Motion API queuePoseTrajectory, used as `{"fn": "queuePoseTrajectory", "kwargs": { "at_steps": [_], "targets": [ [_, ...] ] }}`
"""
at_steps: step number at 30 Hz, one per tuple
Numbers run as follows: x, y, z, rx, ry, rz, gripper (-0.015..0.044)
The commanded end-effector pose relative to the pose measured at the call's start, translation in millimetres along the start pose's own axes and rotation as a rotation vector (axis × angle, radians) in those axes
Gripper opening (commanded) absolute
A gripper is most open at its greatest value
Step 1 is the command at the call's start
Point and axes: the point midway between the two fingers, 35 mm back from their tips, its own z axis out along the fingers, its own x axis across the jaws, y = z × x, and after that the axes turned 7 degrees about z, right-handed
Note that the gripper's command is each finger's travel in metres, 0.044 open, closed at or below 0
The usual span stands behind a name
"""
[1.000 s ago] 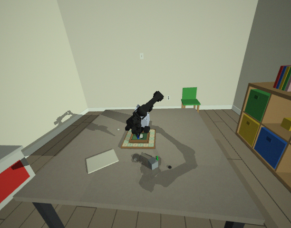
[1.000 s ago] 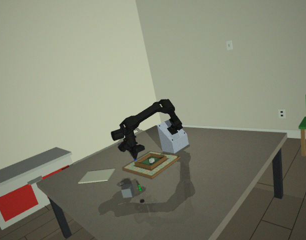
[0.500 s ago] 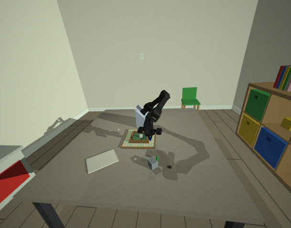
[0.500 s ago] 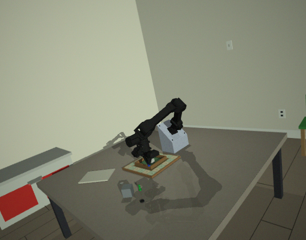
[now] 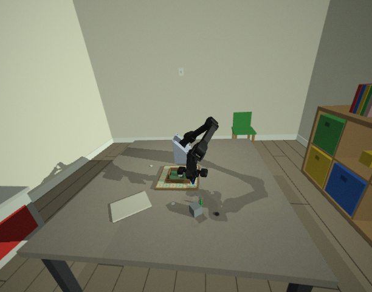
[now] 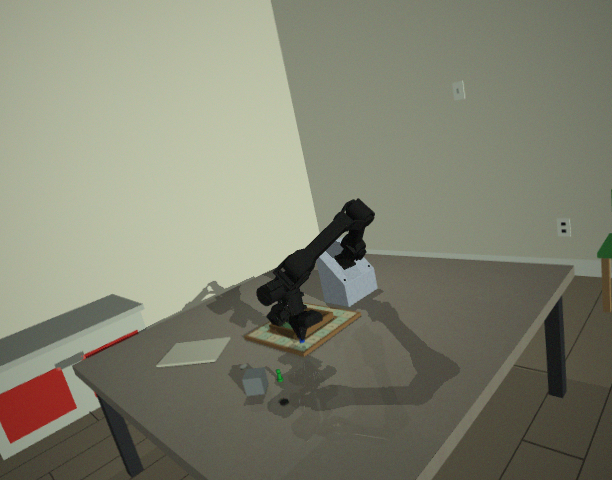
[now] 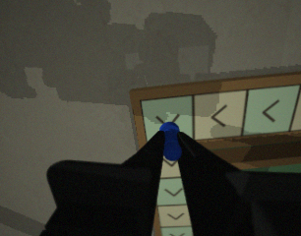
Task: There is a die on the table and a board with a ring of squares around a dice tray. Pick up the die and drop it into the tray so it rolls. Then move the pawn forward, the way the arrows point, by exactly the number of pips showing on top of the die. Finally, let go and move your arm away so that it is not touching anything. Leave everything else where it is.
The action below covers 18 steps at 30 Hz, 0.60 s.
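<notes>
From where I stand, everything sorts itself around the board (image 5: 177, 188) (image 6: 302, 353) (image 7: 224, 85), which lies flat on the tabletop (image 5: 167, 238) (image 6: 378, 439) (image 7: 77, 133). The black arm (image 5: 208, 138) (image 6: 322, 245) leans over it from its pale, slanted mount (image 5: 180, 155) (image 6: 354, 289), which stands just behind the board. Its jaws (image 5: 192, 182) (image 6: 301, 339) point down at one corner of the board, pinching the blue pawn (image 5: 192, 182) (image 6: 301, 341) (image 7: 170, 143) between their tips. The pawn is over the corner square; whether it touches that square, I can't tell. Inside the board's ring of arrowed squares sits the dice tray (image 5: 169, 176) (image 6: 324, 323) (image 7: 269, 147), and the white die (image 5: 180, 175) shows in it, partly behind the arm; its pips are too small to read. In front of the board I see a grey cube (image 5: 196, 209) (image 6: 255, 382) with a small green figure (image 5: 200, 202) (image 6: 279, 375) just beside it, and a dark round piece (image 5: 216, 213) (image 6: 283, 401) nearby.
</notes>
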Motion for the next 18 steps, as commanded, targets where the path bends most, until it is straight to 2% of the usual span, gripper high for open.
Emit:
{"fn": "queuePoseTrajectory", "kwargs": {
  "at_steps": [1,12,18],
  "targets": [
    [-0.2,1.0,3.3,-0.004,0.003,0.006,0.0],
    [-0.1,0.9,18.5,-0.004,0.004,0.006,0.0],
    [0.6,1.2,12.9,-0.005,0.004,0.0,0.0158]
  ]
}}
